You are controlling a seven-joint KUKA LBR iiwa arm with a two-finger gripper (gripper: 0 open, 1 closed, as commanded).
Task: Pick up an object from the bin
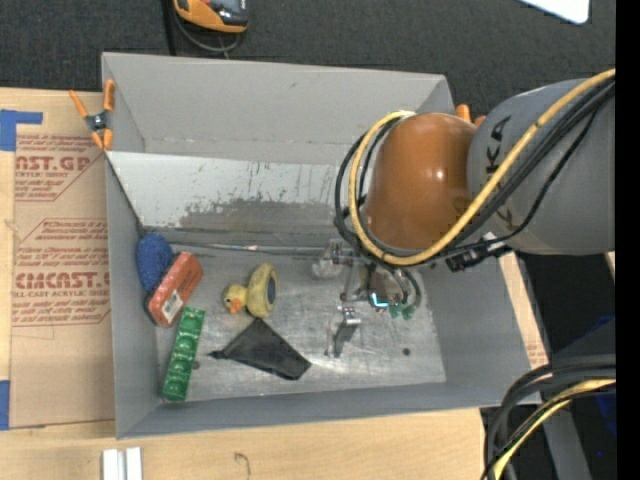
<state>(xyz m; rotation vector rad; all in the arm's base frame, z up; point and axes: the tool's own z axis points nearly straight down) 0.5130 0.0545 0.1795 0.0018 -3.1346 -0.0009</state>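
Grey metal walls close round the bin (250, 108), and you have 5 loose things on its floor, all towards the left. Your gripper (345, 334) hangs low over bare floor right of centre, below the arm's orange cover (420, 183); you cannot tell whether it is spread or closed, and nothing shows in its grasp. Nearest, just to its left, lies a crumpled black cloth (262, 352), with a yellow duck (253, 293) above that. Farther left sit an orange block (173, 288), a blue lump (152, 255) and a green studded strip (183, 354).
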